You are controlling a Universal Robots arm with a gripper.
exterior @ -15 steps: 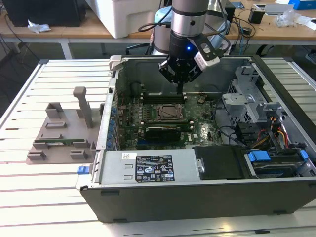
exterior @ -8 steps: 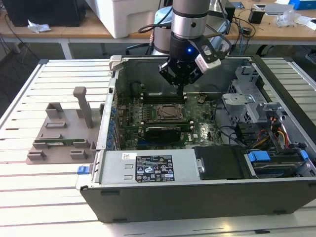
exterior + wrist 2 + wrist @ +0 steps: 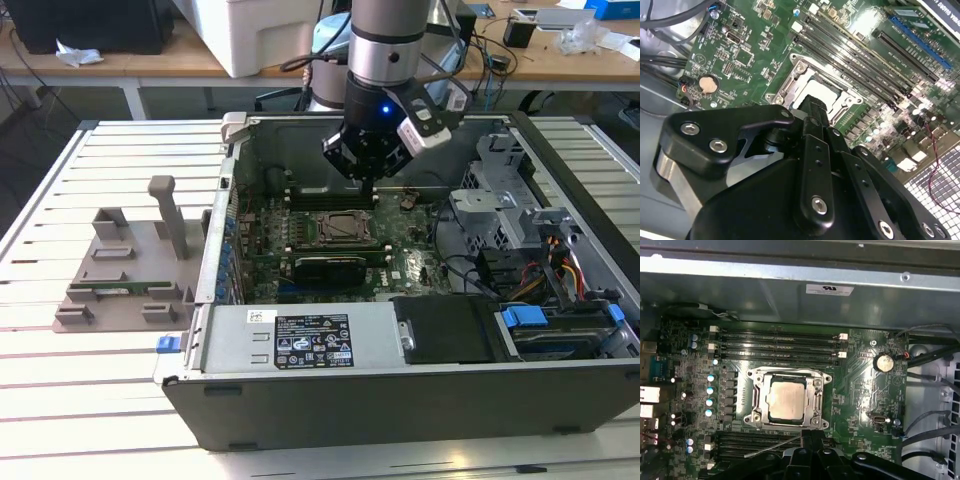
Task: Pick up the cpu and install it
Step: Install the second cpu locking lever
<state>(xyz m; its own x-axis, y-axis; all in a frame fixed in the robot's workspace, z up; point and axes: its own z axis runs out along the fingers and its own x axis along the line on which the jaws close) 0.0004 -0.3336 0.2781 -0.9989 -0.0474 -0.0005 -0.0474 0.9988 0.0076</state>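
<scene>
CPU [image 3: 786, 399] is sitting in its motherboard socket [image 3: 758, 400], memory slots [image 3: 780, 345] flanking; gripper [image 3: 366, 172] is hovering above, jaws shut, empty.

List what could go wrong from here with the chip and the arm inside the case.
1. The chip lies in its socket with the clamp frame down around it; a knock could damage it.
2. The gripper hangs low over the board, near the memory slots, and might strike them.
3. Loose cables run beside the board and may snag.
</scene>
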